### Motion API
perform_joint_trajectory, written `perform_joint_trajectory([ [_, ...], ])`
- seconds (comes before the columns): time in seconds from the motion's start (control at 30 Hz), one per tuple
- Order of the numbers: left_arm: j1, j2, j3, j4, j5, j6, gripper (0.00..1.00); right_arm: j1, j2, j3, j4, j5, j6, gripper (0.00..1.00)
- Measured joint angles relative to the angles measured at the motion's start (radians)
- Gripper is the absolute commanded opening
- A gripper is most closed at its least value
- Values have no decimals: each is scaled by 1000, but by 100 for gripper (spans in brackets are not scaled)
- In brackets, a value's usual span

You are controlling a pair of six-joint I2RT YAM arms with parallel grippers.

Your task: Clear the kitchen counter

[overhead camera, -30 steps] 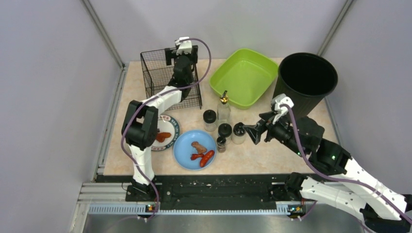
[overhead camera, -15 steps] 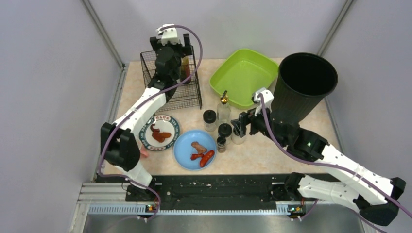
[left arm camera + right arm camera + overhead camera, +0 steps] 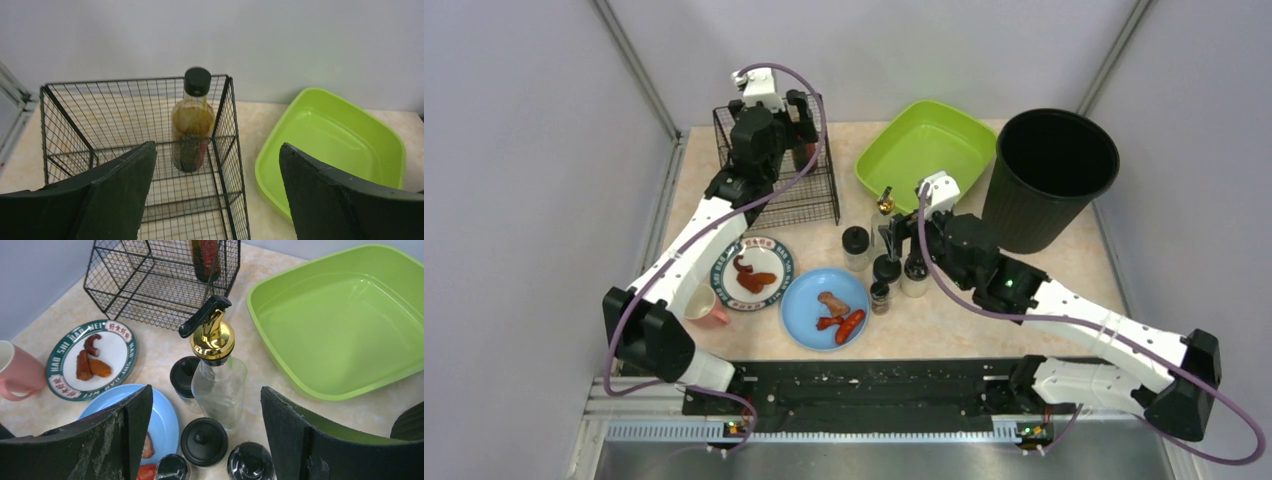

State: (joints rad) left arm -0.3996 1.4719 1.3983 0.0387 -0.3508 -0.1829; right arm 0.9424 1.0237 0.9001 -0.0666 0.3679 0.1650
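The beige kitchen counter [image 3: 944, 310] holds dishes and bottles. A sauce bottle [image 3: 192, 120] with a black cap stands inside the black wire basket [image 3: 774, 175]. My left gripper [image 3: 217, 147] is open and empty, above the basket. A clear oil bottle with a gold pourer [image 3: 217, 375] stands among several black-lidded jars [image 3: 204, 441]. My right gripper [image 3: 206, 390] is open and empty, hovering over this cluster [image 3: 899, 240], with the oil bottle between its fingers in the wrist view.
A green tub [image 3: 929, 155] sits at the back, a tall black bin [image 3: 1049, 175] to its right. A blue plate with sausages [image 3: 824, 305], a patterned plate with food [image 3: 754, 272] and a pink mug [image 3: 702, 305] lie at the front left.
My left gripper rose out of the basket and drew back left, leaving the sauce bottle standing inside. My right arm swung left from beside the bin to over the jars.
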Motion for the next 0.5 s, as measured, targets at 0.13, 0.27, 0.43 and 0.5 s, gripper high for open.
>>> perform_joint_trajectory([
  [0.13, 0, -24, -29, -70, 37, -61, 99, 0, 42, -30, 71, 30, -11, 77],
  [0.27, 0, -61, -78, -118, 60, -113, 99, -1, 81, -55, 141, 37, -16, 76],
  [0.43, 0, -111, -158, -138, 91, -164, 98, -6, 132, -74, 217, 50, -16, 75],
  [0.5, 0, -129, -184, -146, 98, -177, 98, -10, 147, -80, 246, 51, -18, 74],
])
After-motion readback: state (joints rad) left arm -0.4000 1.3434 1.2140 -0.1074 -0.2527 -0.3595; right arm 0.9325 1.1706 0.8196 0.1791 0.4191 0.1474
